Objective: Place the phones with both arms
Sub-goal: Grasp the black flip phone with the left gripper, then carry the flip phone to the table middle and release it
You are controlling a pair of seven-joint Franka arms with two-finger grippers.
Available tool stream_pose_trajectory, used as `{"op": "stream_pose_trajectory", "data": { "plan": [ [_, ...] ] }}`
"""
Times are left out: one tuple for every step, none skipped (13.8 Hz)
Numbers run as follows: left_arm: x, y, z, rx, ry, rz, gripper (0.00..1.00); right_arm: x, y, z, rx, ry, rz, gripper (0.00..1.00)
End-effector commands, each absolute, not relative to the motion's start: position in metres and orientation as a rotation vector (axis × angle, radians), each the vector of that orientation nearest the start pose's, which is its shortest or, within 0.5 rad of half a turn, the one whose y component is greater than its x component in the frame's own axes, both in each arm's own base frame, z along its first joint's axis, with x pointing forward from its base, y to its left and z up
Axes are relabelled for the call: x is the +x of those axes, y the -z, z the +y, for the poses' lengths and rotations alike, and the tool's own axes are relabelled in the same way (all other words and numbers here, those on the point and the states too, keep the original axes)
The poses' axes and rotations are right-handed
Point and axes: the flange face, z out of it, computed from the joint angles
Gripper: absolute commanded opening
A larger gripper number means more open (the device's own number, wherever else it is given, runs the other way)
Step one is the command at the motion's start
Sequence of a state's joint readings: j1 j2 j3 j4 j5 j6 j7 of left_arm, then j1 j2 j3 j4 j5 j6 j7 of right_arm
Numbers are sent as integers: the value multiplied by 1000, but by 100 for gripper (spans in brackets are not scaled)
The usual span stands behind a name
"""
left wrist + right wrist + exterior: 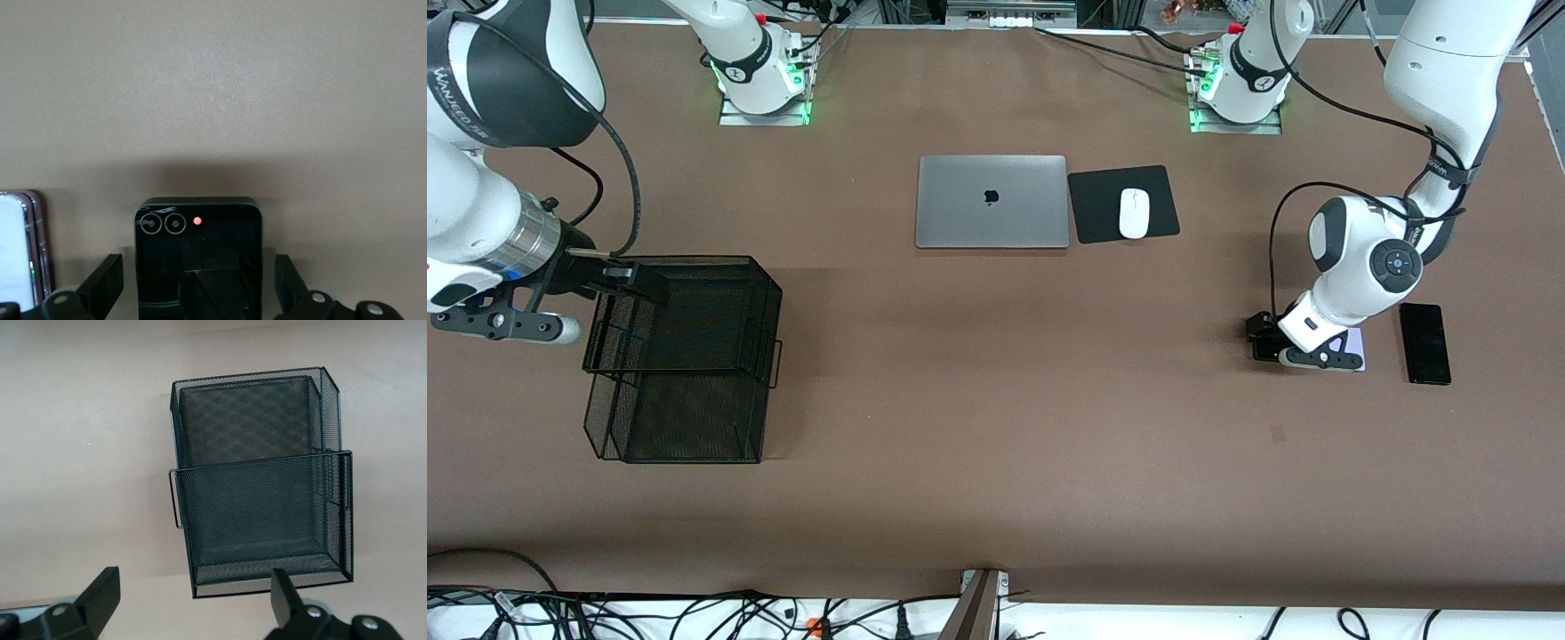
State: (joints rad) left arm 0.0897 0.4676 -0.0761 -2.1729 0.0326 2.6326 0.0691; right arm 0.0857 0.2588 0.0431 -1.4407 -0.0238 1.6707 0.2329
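My left gripper is low over the table at the left arm's end. It is open, its jaws either side of the small squarish black phone with a gap on each side. That phone lies flat on the table and is mostly hidden under the gripper in the front view. The pale lilac-white phone lies right beside it. The longer black slab phone lies flat, farther toward the left arm's end. My right gripper is open and empty, above the black mesh basket.
A closed silver laptop lies mid-table near the bases. A white mouse sits on a black pad beside it. The mesh basket has two tiers and stands at the right arm's end. Cables run along the table's front edge.
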Motion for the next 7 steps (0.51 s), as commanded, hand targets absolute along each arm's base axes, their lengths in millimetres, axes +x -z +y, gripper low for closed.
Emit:
{"op": "stream_pose_trajectory", "data": {
  "plan": [
    [554,-173,7,-3151,-1,126,100,629,-543,78,-3175,-41,146,100],
    [552,-169,7,-3152,18,124,100,629,-543,80,-3175,-46,141,100],
    [549,-163,7,-3153,31,122,100,628,-543,80,-3176,-53,143,100],
    [549,-159,7,-3154,38,121,100,628,-543,81,-3176,-55,141,100],
    [549,-157,7,-3155,36,124,100,628,-543,82,-3176,-53,139,100],
    [548,-155,8,-3155,33,119,100,628,-543,82,-3176,-53,134,100],
    [547,-152,8,-3155,26,119,100,628,-543,83,-3176,-53,134,100]
  ]
}}
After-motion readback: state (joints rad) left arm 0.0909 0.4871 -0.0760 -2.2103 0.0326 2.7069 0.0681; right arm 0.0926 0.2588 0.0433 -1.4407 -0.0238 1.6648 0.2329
